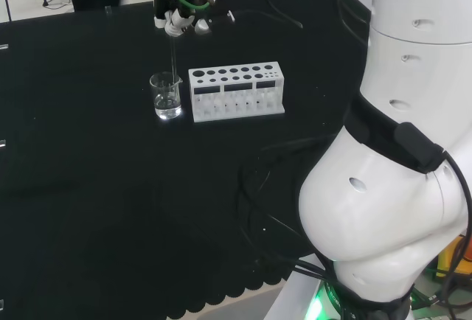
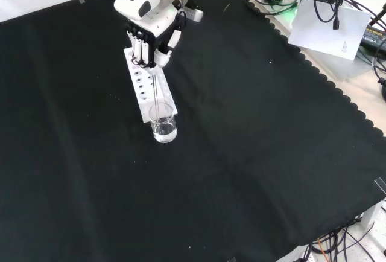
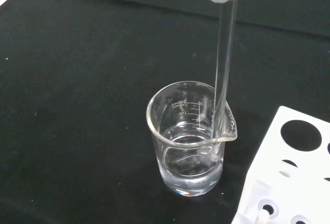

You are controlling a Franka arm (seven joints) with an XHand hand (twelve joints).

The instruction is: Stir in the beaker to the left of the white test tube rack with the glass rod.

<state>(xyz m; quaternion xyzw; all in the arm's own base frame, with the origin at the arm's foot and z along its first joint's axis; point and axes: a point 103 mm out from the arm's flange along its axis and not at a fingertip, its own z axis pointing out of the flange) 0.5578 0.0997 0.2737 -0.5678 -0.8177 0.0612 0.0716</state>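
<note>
A clear glass beaker (image 1: 167, 96) (image 2: 163, 125) (image 3: 190, 138) with some clear liquid stands on the black cloth, just left of the white test tube rack (image 1: 236, 91) (image 2: 145, 84) (image 3: 289, 182) in the head view. My hand (image 1: 181, 18) (image 2: 151, 38) hangs above the beaker, fingers curled round the top of a glass rod (image 1: 173, 58) (image 2: 156, 93) (image 3: 223, 74). The rod hangs nearly upright. Its lower end is inside the beaker, in the liquid near the wall by the spout.
The rack's holes look empty from above. Black and green cables (image 1: 273, 187) lie on the cloth near the arm's base (image 1: 391, 187). Cloth's scalloped edge (image 2: 325, 81) runs at the right in the front view, with cables and papers (image 2: 329, 23) beyond.
</note>
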